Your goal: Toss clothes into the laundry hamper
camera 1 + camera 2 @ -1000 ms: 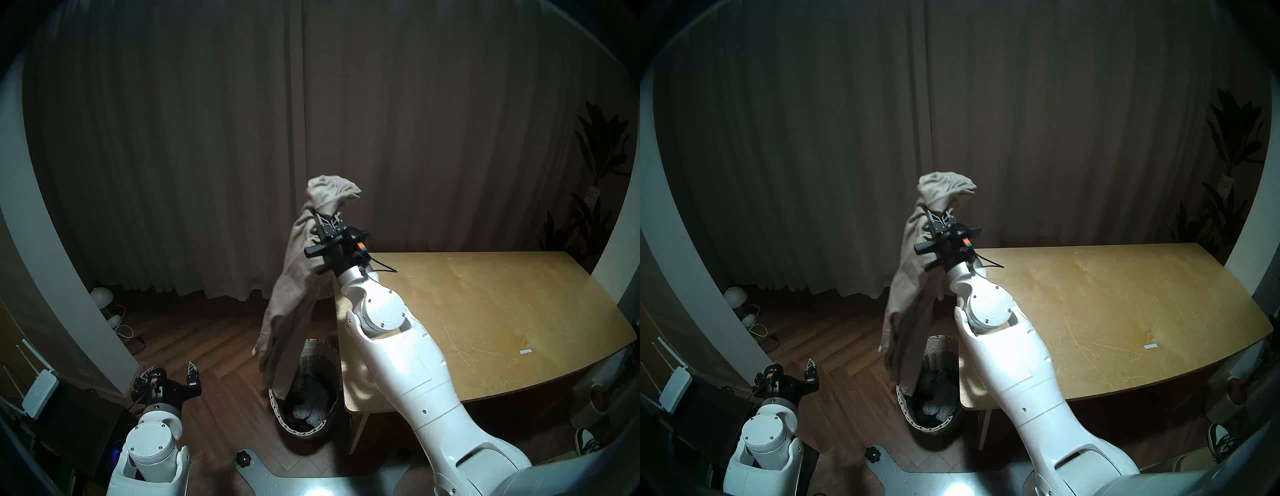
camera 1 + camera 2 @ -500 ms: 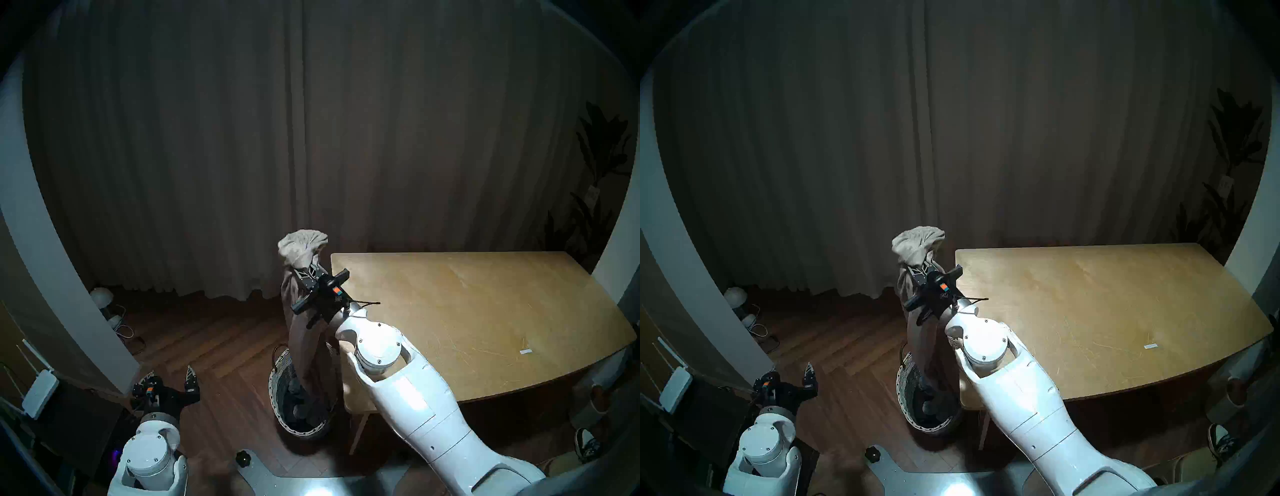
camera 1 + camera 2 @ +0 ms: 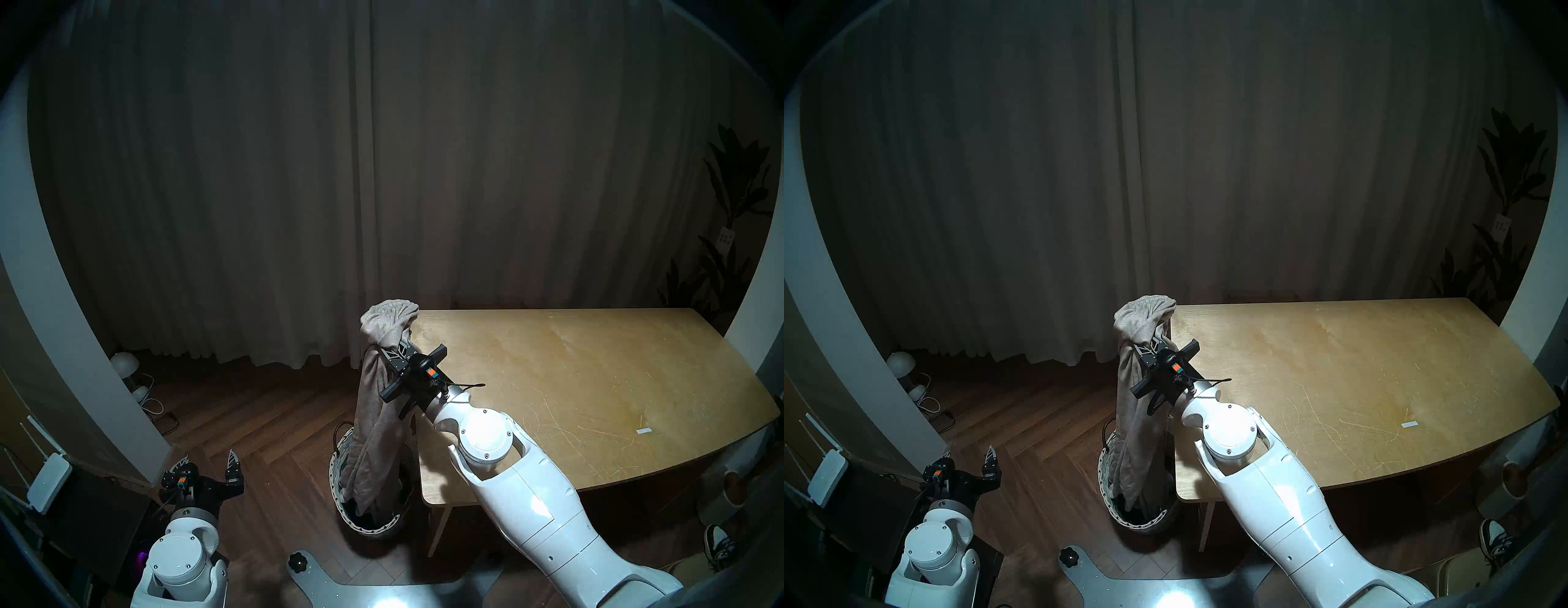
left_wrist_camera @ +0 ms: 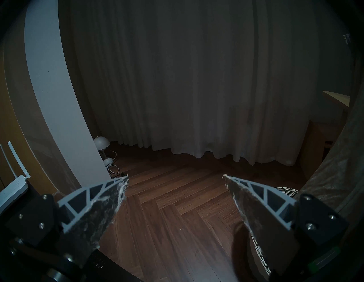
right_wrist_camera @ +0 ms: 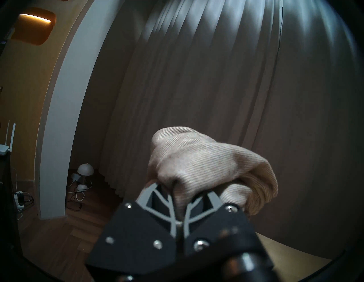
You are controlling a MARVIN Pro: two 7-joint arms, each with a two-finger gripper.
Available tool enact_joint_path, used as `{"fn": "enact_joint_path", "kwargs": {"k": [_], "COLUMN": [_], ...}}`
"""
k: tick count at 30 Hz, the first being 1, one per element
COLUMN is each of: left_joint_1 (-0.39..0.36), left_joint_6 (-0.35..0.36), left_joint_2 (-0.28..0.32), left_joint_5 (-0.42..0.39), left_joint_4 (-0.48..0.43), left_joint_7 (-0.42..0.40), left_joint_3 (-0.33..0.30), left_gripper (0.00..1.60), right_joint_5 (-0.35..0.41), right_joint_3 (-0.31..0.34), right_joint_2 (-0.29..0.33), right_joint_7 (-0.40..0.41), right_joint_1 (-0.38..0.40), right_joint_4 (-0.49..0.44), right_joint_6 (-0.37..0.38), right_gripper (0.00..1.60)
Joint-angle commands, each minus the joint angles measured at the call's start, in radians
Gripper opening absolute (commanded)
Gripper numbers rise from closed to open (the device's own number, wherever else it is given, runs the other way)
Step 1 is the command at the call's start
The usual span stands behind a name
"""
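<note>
My right gripper [image 3: 396, 346] is shut on the top of the beige-grey ribbed garment [image 3: 373, 424], beside the table's left corner. The garment hangs straight down and its lower end lies inside the woven wicker hamper [image 3: 337, 488] on the floor. The right wrist view shows the fingers [image 5: 171, 208] pinched on the bunched fabric [image 5: 197, 163]. The hanging cloth hides most of the hamper's dark interior, so I cannot make out the black and heather-grey garments. My left gripper [image 3: 208, 456] is open and empty, low at the left, apart from the hamper [image 4: 285, 190].
The wooden table [image 3: 594, 382] stands right of the hamper, touching or nearly touching it. A curtain [image 3: 297, 191] fills the back. A small lamp with cables [image 3: 124, 363] sits on the floor at left, and a router [image 3: 49, 482] at the near left. A shoe [image 3: 719, 545] lies at the right.
My right gripper has come down from high above with the beige garment. Its lower end has gone into the hamper. The gripper then shifted slightly right. The left arm has barely moved.
</note>
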Motion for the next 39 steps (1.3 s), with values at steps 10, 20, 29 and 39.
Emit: {"fn": "enact_joint_path", "kwargs": {"k": [10, 20, 29, 39], "left_joint_1": [0.001, -0.026, -0.042, -0.047], "left_joint_6": [-0.027, -0.020, -0.018, -0.014], "left_joint_2": [-0.003, 0.014, 0.025, 0.036], "left_joint_5": [-0.007, -0.016, -0.022, -0.023], "left_joint_4": [0.003, 0.022, 0.032, 0.030], "left_joint_7": [-0.005, -0.023, -0.036, -0.047], "left_joint_3": [-0.011, -0.021, -0.032, -0.045], "left_gripper": [1.60, 1.60, 1.60, 1.60], "right_joint_5": [-0.131, -0.171, -0.177, -0.168], "right_joint_3": [-0.080, -0.099, -0.101, -0.086], "right_joint_2": [-0.112, -0.124, -0.112, -0.039], "right_joint_7": [-0.058, -0.096, -0.108, -0.079], "right_joint_1": [0.173, 0.216, 0.206, 0.150], "right_joint_4": [0.211, 0.344, 0.348, 0.263], "right_joint_6": [-0.007, -0.062, -0.090, -0.096], "right_gripper": [0.00, 0.00, 0.00, 0.00]}}
